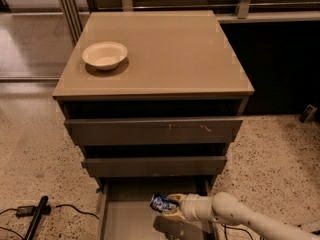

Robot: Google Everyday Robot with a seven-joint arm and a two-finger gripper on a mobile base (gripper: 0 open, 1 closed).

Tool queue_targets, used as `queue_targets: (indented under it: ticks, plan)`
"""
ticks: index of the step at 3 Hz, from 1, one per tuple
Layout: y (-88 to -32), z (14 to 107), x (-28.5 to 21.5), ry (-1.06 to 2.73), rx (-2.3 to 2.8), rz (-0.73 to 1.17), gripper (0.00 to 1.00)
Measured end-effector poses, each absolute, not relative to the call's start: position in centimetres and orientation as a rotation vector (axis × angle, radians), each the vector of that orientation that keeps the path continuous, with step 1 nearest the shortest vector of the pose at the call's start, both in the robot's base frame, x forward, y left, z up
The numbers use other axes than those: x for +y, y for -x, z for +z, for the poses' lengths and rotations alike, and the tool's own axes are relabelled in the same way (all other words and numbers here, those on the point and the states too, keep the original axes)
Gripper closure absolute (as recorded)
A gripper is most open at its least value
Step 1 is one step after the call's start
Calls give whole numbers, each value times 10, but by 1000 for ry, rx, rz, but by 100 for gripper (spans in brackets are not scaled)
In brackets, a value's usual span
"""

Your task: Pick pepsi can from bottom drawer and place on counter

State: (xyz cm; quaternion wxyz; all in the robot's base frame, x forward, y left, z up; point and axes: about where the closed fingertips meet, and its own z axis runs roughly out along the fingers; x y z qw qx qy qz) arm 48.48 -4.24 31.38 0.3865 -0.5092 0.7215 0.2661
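Note:
The pepsi can (161, 202), dark blue with white markings, is held lying on its side above the floor of the open bottom drawer (125, 219). My gripper (169, 205) reaches into the drawer from the lower right and is shut on the can. Its shadow falls on the drawer floor below. The tan counter (165, 49) tops the grey cabinet above.
A white bowl (104, 54) sits on the counter's left side. Two shallower grey drawer fronts (155, 130) overhang the bottom drawer. A black device with a cable (35, 215) lies on the speckled floor at lower left. A dark wall panel is at right.

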Motion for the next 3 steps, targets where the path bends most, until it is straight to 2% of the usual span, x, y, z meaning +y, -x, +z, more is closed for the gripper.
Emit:
queue_targets:
  ticks: [2, 3]
  plan:
    - [-509, 472, -91, 1298, 1765, 480, 100]
    - [-518, 502, -101, 1332, 1746, 405, 100]
